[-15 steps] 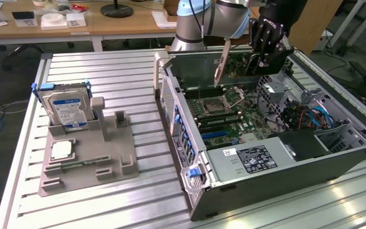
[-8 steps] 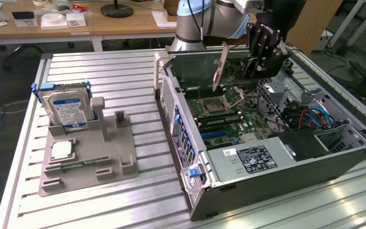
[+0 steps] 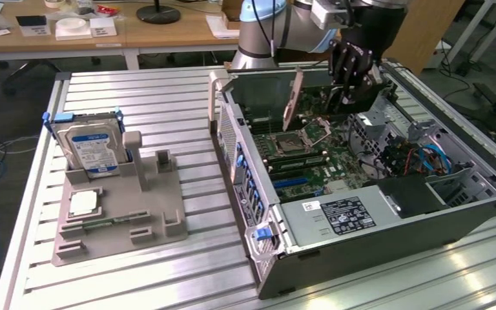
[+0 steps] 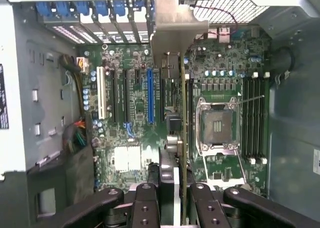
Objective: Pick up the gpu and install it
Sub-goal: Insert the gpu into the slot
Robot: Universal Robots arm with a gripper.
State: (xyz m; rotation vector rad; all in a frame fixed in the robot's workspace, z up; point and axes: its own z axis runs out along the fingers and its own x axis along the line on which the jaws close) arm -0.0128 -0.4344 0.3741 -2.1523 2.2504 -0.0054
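My end effector [image 4: 174, 190] is clenched on the gpu [image 4: 176, 38] near the blue slot [image 4: 149, 96], so I'd go slow: card dead upright, edge parallel to that slot, no twisting.

The pincer [image 3: 352, 84] hangs inside the open computer case [image 3: 257, 194], the gpu [image 3: 317, 98] clamped on edge between its fingers [image 4: 145, 203]. Directly beneath it lies the motherboard [image 3: 317, 171], with the expansion slots [image 4: 148, 96] to one side of the card and the processor socket [image 4: 217, 122] to the other. Well away from the pincer, toward the exterior view's left, a holder [image 3: 119, 223] on the table [image 3: 162, 97] carries the hard drive [image 3: 91, 147] upright and the processor chip [image 3: 84, 203] flat.
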